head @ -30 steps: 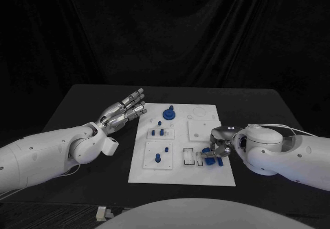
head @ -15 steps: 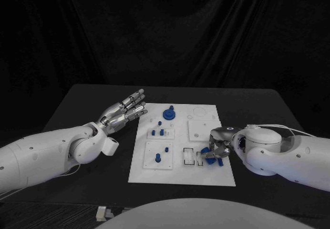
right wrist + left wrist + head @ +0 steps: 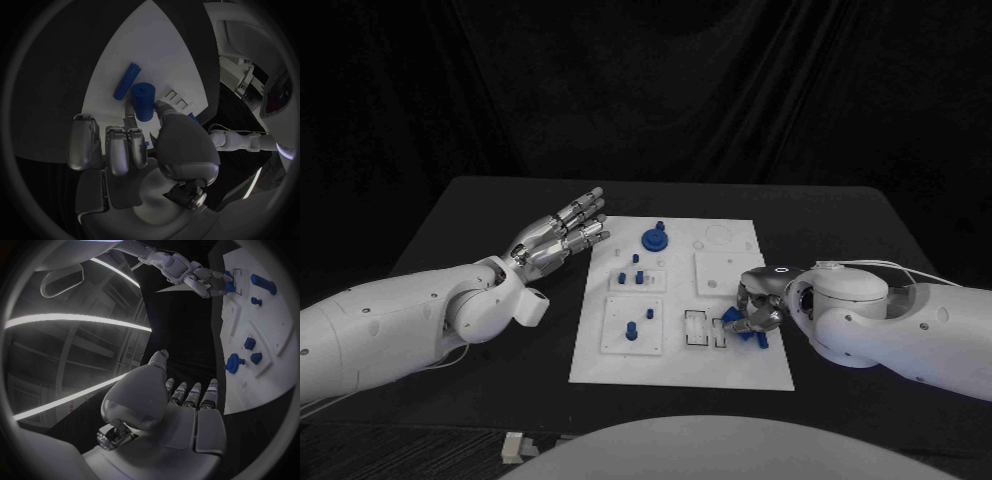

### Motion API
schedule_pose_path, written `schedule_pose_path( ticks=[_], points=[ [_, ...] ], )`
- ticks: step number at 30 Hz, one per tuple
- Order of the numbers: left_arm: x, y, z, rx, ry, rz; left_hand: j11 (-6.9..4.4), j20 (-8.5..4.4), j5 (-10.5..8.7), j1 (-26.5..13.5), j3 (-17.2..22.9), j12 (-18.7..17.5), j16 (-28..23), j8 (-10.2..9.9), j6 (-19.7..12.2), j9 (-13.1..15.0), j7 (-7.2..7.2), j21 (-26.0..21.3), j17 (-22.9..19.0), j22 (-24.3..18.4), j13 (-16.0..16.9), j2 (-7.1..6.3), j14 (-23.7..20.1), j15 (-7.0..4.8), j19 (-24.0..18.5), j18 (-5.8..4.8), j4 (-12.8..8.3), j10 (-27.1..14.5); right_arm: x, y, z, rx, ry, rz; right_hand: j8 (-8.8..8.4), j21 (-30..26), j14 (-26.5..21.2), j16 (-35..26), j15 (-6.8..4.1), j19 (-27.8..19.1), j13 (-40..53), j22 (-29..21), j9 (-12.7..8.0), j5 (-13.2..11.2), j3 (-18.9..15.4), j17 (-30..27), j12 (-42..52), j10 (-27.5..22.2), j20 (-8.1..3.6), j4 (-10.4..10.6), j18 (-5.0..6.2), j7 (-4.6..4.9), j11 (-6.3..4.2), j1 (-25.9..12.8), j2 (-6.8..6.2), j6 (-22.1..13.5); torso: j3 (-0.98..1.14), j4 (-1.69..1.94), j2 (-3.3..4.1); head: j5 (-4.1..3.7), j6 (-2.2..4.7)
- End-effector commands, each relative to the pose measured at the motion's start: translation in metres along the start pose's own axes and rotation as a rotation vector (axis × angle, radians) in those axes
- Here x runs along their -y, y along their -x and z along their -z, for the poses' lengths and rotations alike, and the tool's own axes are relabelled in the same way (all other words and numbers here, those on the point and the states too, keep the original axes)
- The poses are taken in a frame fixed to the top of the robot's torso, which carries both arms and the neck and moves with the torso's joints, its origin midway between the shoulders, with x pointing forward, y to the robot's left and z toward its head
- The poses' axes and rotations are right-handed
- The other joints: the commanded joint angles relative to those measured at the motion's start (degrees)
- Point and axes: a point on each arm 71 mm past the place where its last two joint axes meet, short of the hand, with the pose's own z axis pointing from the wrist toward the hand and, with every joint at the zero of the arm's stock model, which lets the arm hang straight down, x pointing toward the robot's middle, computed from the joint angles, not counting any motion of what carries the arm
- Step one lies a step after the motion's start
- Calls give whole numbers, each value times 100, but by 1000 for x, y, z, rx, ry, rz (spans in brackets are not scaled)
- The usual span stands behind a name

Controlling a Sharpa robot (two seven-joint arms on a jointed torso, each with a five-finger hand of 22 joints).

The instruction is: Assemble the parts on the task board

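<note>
Worktop [image 3: 473, 210]: black, carrying a white task board [image 3: 678, 370] at its middle

Task board: blue parts spread over it. A round knobbed part [image 3: 655, 239] at the far end; small pegs [image 3: 636, 277] in a raised plate at mid-board; a peg-and-stub part [image 3: 632, 329] in the near left plate; a pair of rectangular slots [image 3: 694, 328] just left of the right hand

Right hand [image 3: 759, 305]: low over the near right part of the board, fingers [image 3: 119, 147] curled down. The right wrist view shows a short blue cylinder [image 3: 144, 101] pinched between the thumb and the fingers, its end close to the board. A second, slimmer blue bar [image 3: 126, 81] lies flat on the board just beside it, apart from the hand

Left hand [image 3: 563, 231]: raised beside the board's left edge, palm sideways, fingers released and spread, holding nothing

Step in hand, as judged: seating the held cylinder in its place near the slots. To do it well, keep the pinch firm, bring the cylinder square to its seat before pressing, lower slowly, and steer clear of the loose bar alongside so it is not knocked. Whether the cylinder already touches the board cannot be told
</note>
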Motion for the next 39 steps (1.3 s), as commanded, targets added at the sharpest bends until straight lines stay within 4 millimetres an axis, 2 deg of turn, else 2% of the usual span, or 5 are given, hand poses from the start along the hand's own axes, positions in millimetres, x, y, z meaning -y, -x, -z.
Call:
schedule_pose_path(
  ticks=[1,24,29,31,39],
  points=[
    [0,-2,-1,-11,-8,15,57,20,18,-20,23,-37,-22,29,-3,4,29,22,-1,6,-5,58,-11,32,2,38,3,1,4,-10,-1,-57,-38,31,25,-41,586,15,42,-17,1507,1004,1,87,1,1509,15,587,47,-48,90,3,49,68,11,-70,0,2,0,-1,-1],
    [-1,-3,-1,-18,3,21,87,27,13,-38,43,-37,7,27,-4,2,49,38,17,29,-5,73,32,86,25,28,7,1,1,-11,-4,-79,-45,48,179,-262,579,4,77,-62,1507,941,141,64,148,1475,15,587,79,-455,128,66,93,394,21,-460,0,-3,0,17,-1],
    [-1,-3,-1,-19,5,21,91,28,14,-42,48,-37,14,28,-3,2,53,43,21,36,-5,78,42,95,33,25,8,1,0,-9,-4,-45,-31,25,426,-254,579,4,80,-35,1507,953,246,1075,302,1475,15,587,85,-568,124,20,89,412,77,-286,2,-1,2,20,-1],
    [-1,-3,-1,-20,6,22,94,29,16,-43,51,-37,17,28,-1,3,55,45,22,38,-5,81,46,98,36,24,9,1,0,-8,-3,-25,-23,12,508,-248,577,1,63,-25,1507,959,277,1254,348,1465,15,587,74,-567,122,-10,69,353,86,-232,3,0,4,25,-1],
    [-1,-3,-1,-22,10,23,96,29,18,-43,56,-37,19,27,-2,2,58,46,23,39,-5,87,48,101,38,23,10,1,-4,-2,1,77,21,-71,739,-220,572,-7,0,3,1507,979,346,1405,460,1438,15,587,22,-503,114,-119,-9,157,122,25,0,-1,3,43,-1]
  ],
)
